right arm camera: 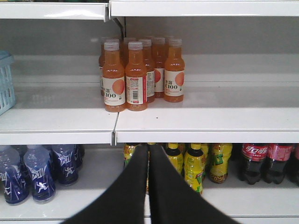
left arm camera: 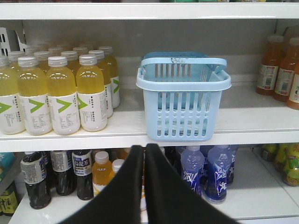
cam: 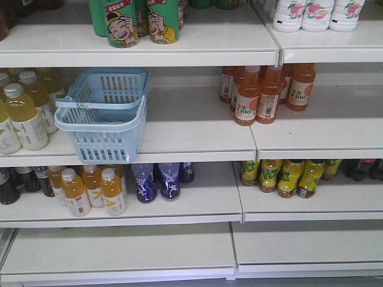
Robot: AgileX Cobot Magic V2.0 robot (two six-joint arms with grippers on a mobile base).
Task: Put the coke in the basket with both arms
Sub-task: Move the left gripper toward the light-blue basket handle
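The coke is at the lower right of the right wrist view. The light blue basket [cam: 108, 146] stands on the middle shelf, its front hanging slightly over the shelf edge, with its thin handles lying on the rim. In the left wrist view the basket [left arm camera: 182, 116] sits straight ahead and above my left gripper [left arm camera: 144, 147], which is shut with nothing in it. The right wrist view catches only a corner of the basket [right arm camera: 3, 88] at the far left. My right gripper [right arm camera: 148, 146] is shut and empty, below the shelf edge under a cluster of orange bottles [right arm camera: 135, 74].
Yellow drink bottles [left arm camera: 60, 93] crowd the shelf left of the basket. Orange juice bottles [cam: 263, 92] stand to its right. Below are blue bottles [cam: 158, 179], yellow-green bottles [right arm camera: 196, 165] and dark cola bottles with red labels [right arm camera: 264, 161]. Green cans [cam: 140, 21] sit on the top shelf.
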